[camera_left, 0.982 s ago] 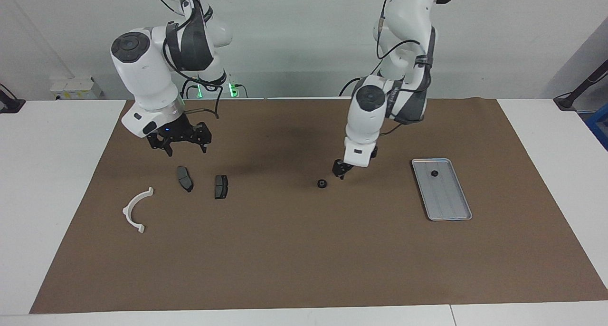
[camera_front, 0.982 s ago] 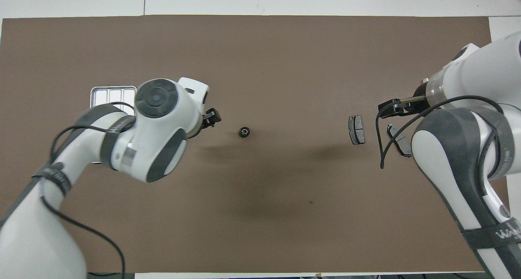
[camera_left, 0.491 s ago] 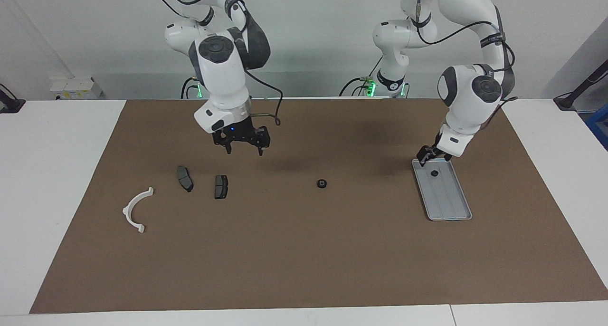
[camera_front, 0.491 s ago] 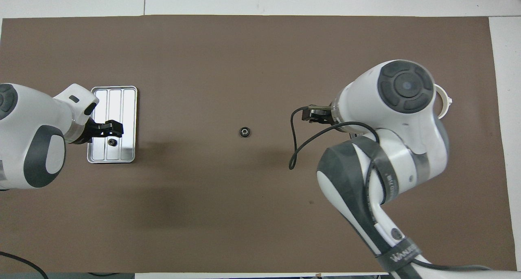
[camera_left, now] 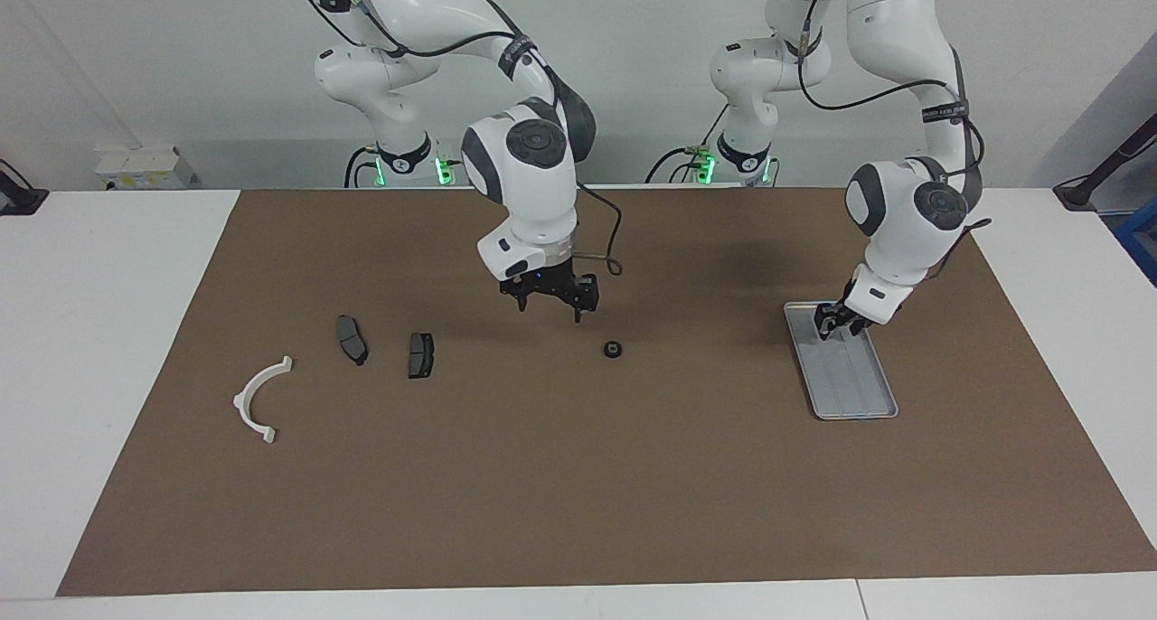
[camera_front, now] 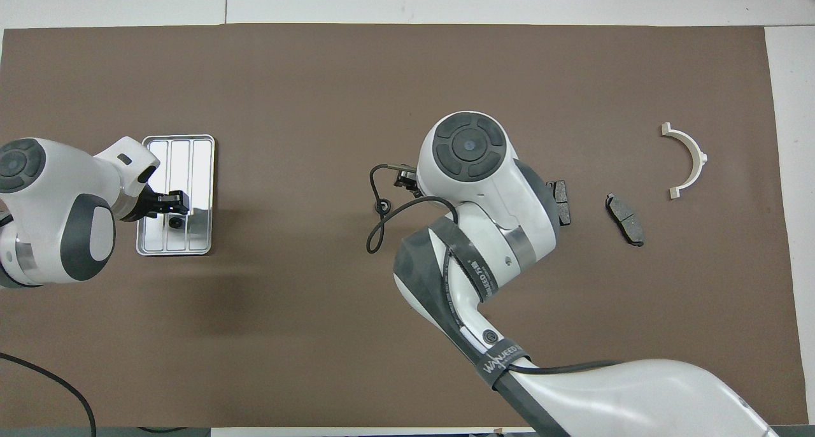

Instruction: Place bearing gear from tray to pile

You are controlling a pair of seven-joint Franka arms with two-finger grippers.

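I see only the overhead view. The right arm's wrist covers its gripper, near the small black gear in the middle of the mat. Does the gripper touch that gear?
Observer: No. In the facing view the right gripper hangs in the air above the mat. The gear lies free, apart from it.
Operator: Are its fingers open?
Observer: Yes, open, with nothing between them.
Operator: How low is the left gripper at the tray?
Observer: The left gripper is down inside the tray, at the end nearer to the robots, with its tips at the tray's floor or almost.
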